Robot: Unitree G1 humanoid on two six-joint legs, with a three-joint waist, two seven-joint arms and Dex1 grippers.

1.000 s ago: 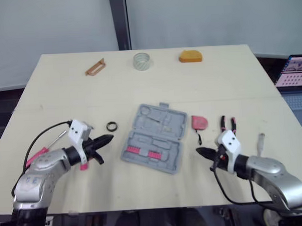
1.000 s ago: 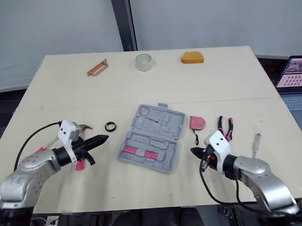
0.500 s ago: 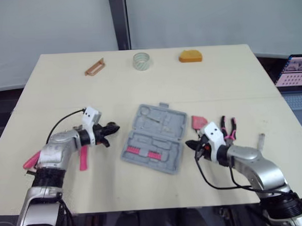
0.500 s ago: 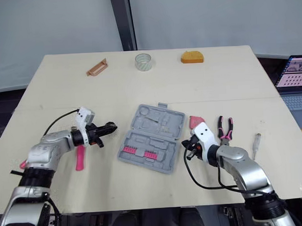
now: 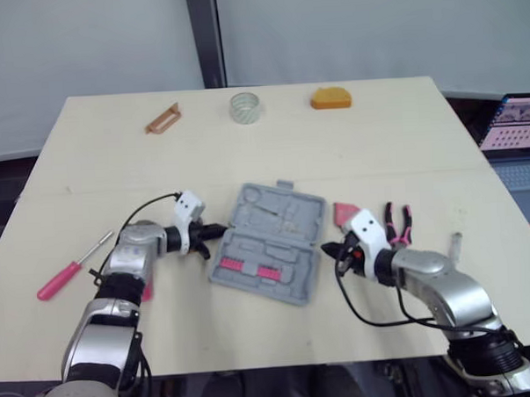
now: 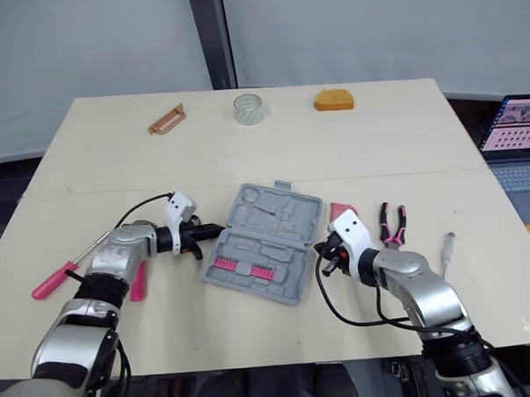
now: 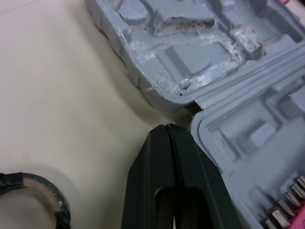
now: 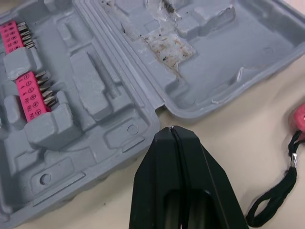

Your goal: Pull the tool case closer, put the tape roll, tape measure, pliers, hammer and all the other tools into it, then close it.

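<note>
Step in hand looks like the pull-in: tool case lies open and flat mid-table, skewed a bit, with nothing loaded yet. Left gripper has its fingers pressed together on nothing, tip at the hinge notch on the case's left side. Right gripper is the same, pinched closed and empty, tip at the matching notch on the right side. Both tips are at or just off the plastic; I can't confirm contact. My read is that the closed fingers give a stiff point to hook the notches, and one per side should keep the case from yawing as it drags toward the near edge. In the case, the near half holds pink bit strips in their slots, and the far half's moulded recesses are bare. The tools are scattered so each arm has some in reach. The red tape measure is just beside the case's right side, with its strap near the right tip. Pliers lie further toward the right edge. A pink-handled screwdriver is near the left edge, and a black ring is just beside the left gripper. The tape roll is up at the far edge, well apart.
</note>
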